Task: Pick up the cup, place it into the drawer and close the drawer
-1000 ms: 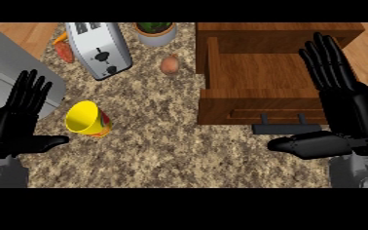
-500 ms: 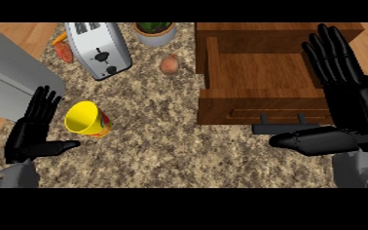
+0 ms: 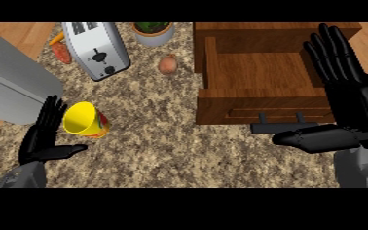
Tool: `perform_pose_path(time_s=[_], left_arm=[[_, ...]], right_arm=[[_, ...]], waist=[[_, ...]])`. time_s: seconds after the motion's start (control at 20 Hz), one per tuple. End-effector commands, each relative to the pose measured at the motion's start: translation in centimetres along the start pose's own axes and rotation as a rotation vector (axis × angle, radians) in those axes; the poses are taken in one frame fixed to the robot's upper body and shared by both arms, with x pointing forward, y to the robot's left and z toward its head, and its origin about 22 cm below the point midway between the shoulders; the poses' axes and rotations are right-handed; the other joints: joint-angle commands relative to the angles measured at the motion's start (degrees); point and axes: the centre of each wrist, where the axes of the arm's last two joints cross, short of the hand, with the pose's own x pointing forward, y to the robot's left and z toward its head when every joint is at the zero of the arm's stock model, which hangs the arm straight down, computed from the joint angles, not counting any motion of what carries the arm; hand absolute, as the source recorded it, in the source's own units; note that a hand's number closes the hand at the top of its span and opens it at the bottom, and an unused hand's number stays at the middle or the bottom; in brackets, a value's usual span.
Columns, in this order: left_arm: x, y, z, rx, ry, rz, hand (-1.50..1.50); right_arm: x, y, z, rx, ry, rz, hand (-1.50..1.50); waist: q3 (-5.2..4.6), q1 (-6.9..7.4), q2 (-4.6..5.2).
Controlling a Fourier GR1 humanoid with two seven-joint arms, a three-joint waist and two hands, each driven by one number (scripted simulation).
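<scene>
my left hand [image 3: 45, 139] sits just left of the yellow cup [image 3: 84, 120], fingers straight, thumb out under it, nothing held. cup stands upright on the counter [image 3: 165, 141], mouth facing up. right hand [image 3: 338, 85] is flat and open by the open drawer [image 3: 255, 70], well apart from the cup. left is nearer, i'd grab with it.
</scene>
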Motion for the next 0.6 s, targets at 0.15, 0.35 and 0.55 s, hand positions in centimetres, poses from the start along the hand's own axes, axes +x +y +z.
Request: perform_pose_path(time_s=[0.15,0.35,0.55], left_arm=[[-2.3,-1.8,0.5,0.002,-0.040,0.001,-1.50],[-2.2,0.3,1.8,0.011,-0.064,0.022,-1.50],[-2.3,-0.7,1.1,0.016,-0.078,0.011,-1.50]], right_arm=[[1.4,0.5,-0.8,-0.005,-0.009,0.001,-1.50],[0.3,0.7,-0.9,0.016,0.007,-0.008,-1.50],[0.3,-0.5,-0.1,0.020,-0.002,0.003,-1.50]], waist=[[-0.11,-0.54,0.18],[-0.09,-0.21,0.16],[-0.16,-0.74,0.36]])
